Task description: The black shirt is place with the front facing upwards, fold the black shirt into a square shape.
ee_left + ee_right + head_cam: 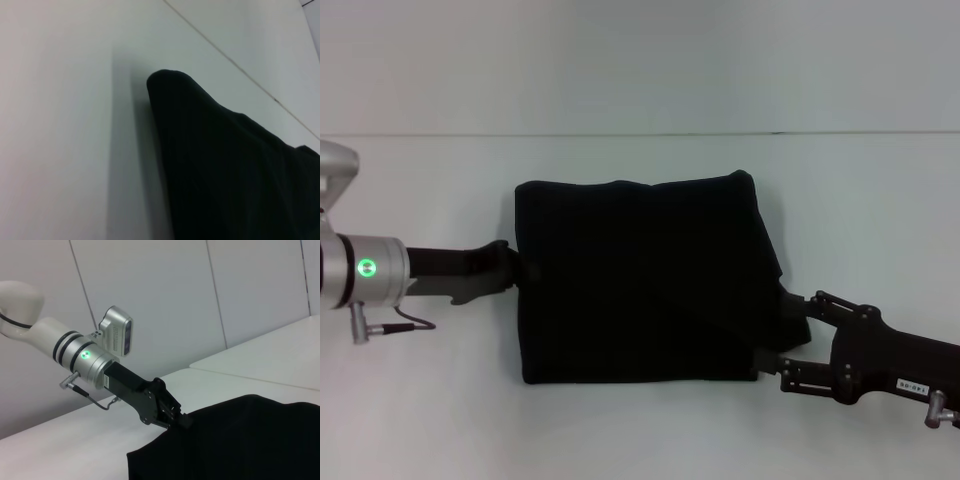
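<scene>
No text reads clearly; a small white label [910, 384] on the right arm is too small to read.

The black shirt [235, 170] lies on the white table [60, 125] (one rounded folded corner showing)

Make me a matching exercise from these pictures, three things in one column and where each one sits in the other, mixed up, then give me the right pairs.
Column one:
1. black shirt
2. left claw
3. right claw

Column two:
A. at the shirt's near right corner
B. at the shirt's left edge, halfway along
C. folded into a rough square in the middle of the white table

Right pairs: 1-C, 2-B, 3-A
</scene>
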Tool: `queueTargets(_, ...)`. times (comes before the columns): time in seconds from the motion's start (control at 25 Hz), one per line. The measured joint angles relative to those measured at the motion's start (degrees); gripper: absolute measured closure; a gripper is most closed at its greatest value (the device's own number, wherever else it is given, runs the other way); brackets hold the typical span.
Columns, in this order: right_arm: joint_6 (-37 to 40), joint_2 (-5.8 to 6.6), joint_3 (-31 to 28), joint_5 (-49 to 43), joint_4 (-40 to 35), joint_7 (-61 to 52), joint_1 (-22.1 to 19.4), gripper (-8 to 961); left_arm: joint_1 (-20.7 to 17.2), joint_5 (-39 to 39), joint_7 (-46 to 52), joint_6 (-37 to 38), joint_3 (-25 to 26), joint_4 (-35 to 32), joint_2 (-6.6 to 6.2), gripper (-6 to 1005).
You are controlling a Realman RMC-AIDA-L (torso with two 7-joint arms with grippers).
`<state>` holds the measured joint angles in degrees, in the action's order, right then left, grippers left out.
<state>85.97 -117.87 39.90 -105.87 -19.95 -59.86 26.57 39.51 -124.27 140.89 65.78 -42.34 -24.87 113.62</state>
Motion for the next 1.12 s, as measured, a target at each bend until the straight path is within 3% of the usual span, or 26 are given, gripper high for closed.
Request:
queueTargets(0.24, 0.0, 0.02, -1.0, 0.0, 0.0, 0.0, 0.2, 9, -0.3, 0.0, -0.7, 1.0, 0.0, 0.0, -2.03, 922)
queueTargets(0.36, -0.2, 0.01, -1.3, 0.1, 0.0, 0.0, 0.3, 9, -0.4, 0.3, -1.5, 1.7, 0.2, 0.0, -2.41, 919)
queueTargets(0.64, -0.5, 0.01, -1.6, 0.1, 0.0, 0.0, 0.6, 9, -1.2, 3.4, -4.5, 3.3, 1.0, -1.2, -1.79, 911)
queueTargets(0.84, -0.5, 0.01, -4.5, 0.1, 0.0, 0.4, 0.3, 8, -2.8, 5.1, -10.9, 8.2, 4.4, -3.2, -1.54, 905)
queueTargets(1.04, -0.5, -0.15, -7.1, 0.0, 0.0, 0.0, 0.4, 8, -5.5, 5.5, -17.4, 14.7, 6.6, -7.6, -1.93, 702)
queueTargets(1.08, -0.6, -0.27, -7.9, 0.1, 0.0, -0.2, 0.6, 8, -5.5, 5.5, -17.4, 14.7, 6.6, -7.6, -1.93, 626)
queueTargets(1.12, -0.8, -0.42, -8.6, 0.0, 0.0, -0.5, 0.7, 8, -7.1, 5.8, -24.2, 18.4, 9.3, -10.1, -1.49, 551)
